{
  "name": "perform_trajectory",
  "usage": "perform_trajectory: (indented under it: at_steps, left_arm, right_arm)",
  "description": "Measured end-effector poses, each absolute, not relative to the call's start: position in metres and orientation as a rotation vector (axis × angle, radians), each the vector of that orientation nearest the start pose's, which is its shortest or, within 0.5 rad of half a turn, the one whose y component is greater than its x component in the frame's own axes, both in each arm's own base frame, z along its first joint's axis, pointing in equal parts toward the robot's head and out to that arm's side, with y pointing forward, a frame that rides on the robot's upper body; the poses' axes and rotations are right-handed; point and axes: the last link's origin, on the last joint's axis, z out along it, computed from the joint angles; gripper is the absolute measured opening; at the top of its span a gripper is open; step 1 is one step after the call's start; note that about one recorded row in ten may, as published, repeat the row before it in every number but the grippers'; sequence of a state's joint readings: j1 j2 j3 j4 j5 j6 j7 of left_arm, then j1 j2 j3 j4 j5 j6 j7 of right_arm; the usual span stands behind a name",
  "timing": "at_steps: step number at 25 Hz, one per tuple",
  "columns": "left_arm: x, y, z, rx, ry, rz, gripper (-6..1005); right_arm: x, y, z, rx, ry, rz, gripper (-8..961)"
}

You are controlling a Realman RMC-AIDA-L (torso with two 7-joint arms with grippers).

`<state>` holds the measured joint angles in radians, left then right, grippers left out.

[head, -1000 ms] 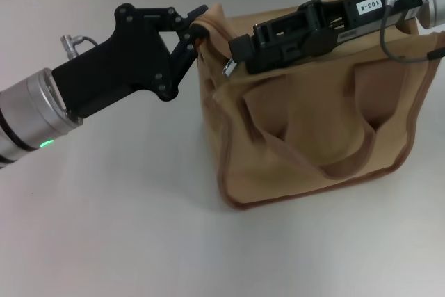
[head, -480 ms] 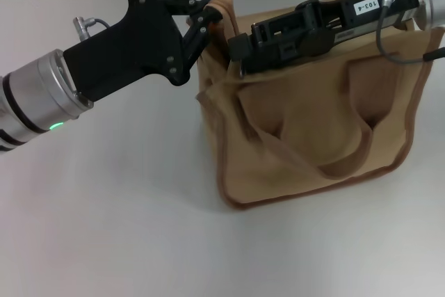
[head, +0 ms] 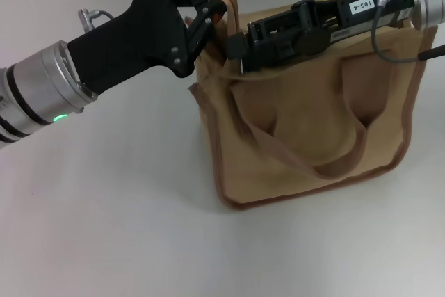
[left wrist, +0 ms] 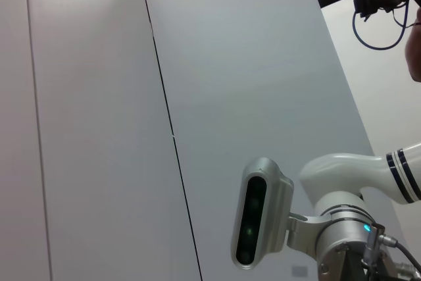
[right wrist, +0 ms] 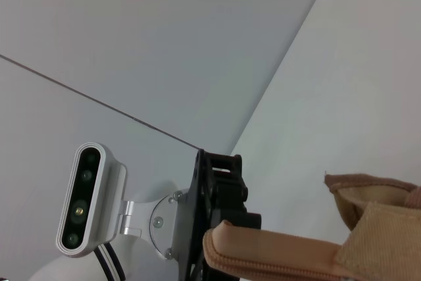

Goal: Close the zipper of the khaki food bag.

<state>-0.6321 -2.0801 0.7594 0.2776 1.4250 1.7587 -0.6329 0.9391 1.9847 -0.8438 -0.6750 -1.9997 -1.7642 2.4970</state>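
The khaki food bag (head: pixel 313 123) stands on the white table, right of centre in the head view. My left gripper (head: pixel 214 10) is shut on the fabric end tab at the bag's top left corner and holds it raised. My right gripper (head: pixel 233 48) lies along the bag's top panel with its fingertips closed at the left end. The zipper is almost wholly hidden under it, but the small silver pull tab shows just below the gripper's left end. The right wrist view shows the bag's tan fabric (right wrist: pixel 283 251) and the left gripper's black body (right wrist: pixel 220 189).
The white table (head: pixel 104 206) spreads to the left and in front of the bag. A looped handle (head: pixel 306 161) hangs down the bag's front. A grey cable (head: pixel 396 50) hangs from the right arm. The left wrist view shows the wall, my right arm with its wrist camera, and the head camera (left wrist: pixel 260 218).
My left gripper has moved up and toward the far side, lifting the bag's top left corner. My right gripper has shifted slightly and stays at the left end of the top panel.
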Motion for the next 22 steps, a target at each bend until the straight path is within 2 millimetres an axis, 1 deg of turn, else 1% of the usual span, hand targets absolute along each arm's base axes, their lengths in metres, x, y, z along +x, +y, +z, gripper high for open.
perform_trajectory:
  at_steps: [17,22]
  left_arm:
    - [-0.1909,0.3299,-0.0077,-2.324,0.123,-1.361,29]
    - [-0.1921,0.3291,-0.0074,-2.320,0.116,-1.363,30]
  right_arm:
    - [0.1164,0.3858,0.0172,-2.918,1.648,0.509,723]
    - [0.1181,0.3855,0.0170,-2.914,1.652,0.504,501]
